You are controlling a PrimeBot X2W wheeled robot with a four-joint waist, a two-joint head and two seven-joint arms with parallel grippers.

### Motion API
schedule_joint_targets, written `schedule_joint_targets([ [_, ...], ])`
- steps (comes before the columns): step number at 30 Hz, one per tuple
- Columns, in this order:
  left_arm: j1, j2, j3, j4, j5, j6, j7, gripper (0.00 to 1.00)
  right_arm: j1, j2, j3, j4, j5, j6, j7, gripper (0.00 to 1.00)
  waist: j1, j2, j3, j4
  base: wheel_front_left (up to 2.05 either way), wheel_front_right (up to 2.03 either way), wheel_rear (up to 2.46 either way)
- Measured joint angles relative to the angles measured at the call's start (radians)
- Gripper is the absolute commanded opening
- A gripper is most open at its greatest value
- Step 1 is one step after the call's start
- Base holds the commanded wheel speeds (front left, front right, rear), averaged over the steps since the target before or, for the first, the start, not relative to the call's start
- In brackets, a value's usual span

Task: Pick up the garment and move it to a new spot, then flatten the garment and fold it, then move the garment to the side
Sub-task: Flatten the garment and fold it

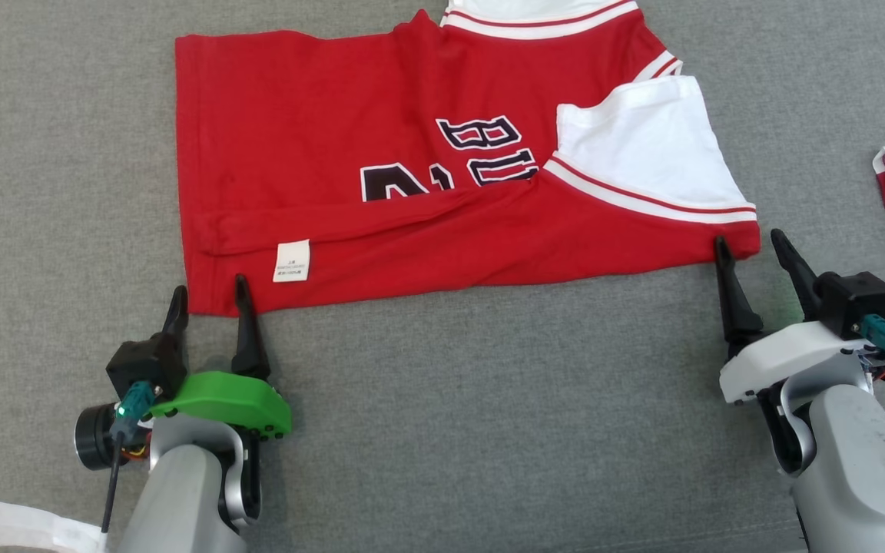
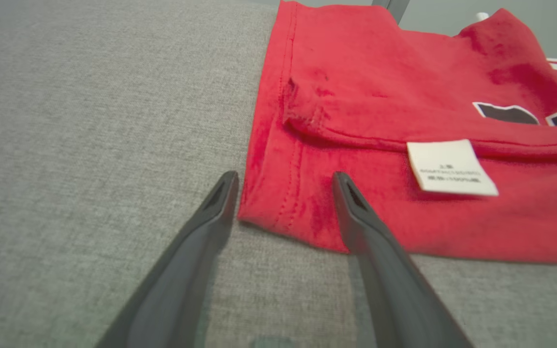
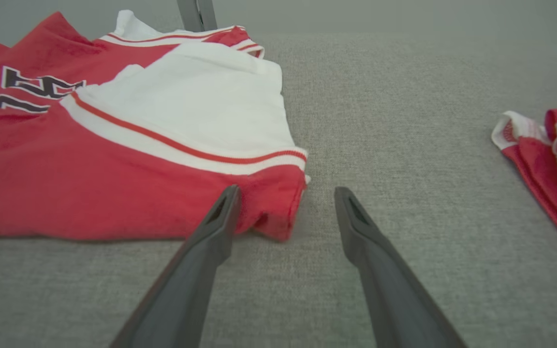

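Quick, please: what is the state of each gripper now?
Left gripper: open, holding nothing, at jersey corner.
Right gripper: open, holding nothing.

Red jersey (image 1: 296,138) on grey fabric surface (image 1: 488,399)

We see the jersey (image 1: 319,153) cut off at the top edge, its label (image 1: 291,261) print too small to read.

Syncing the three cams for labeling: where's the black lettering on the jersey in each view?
Head view: black lettering near the centre, upper half, on the red jersey.
Left wrist view: lettering at the right edge, upper half.
Right wrist view: lettering at the far left, upper part.
Shared landmark: the jersey's near edge against the grey surface.
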Motion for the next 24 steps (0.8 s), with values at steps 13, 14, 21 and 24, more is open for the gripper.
schedule_joint_targets([
  [13, -0.048, 0.004, -0.037, 0.157, -0.006, -0.027, -0.018, 0.0, -0.034, 0.007, 0.026, 0.112, 0.053, 0.0, -0.003, 0.0, 0.0, 0.0, -0.016, 0.006, 0.0, 0.0, 0.0],
  [14, -0.049, 0.005, -0.039, 0.161, -0.016, -0.04, -0.017, 0.0, -0.034, 0.006, 0.023, 0.11, 0.068, 0.0, -0.003, 0.0, 0.0, 0.0, -0.021, 0.007, 0.0, 0.0, 0.0],
  [21, -0.042, 0.0, -0.01, 0.05, -0.04, -0.067, 0.001, 0.0, -0.043, -0.007, 0.011, 0.031, 0.115, 0.0, -0.002, 0.0, 0.0001, 0.0, -0.056, 0.011, 0.0, 0.0, 0.0],
  [24, -0.045, -0.001, 0.028, -0.037, -0.041, -0.07, 0.001, 0.0, -0.064, -0.015, 0.008, -0.02, 0.135, 0.0, -0.002, 0.0, 0.0001, -0.0001, -0.08, 0.012, 0.0, 0.0, 0.0],
])
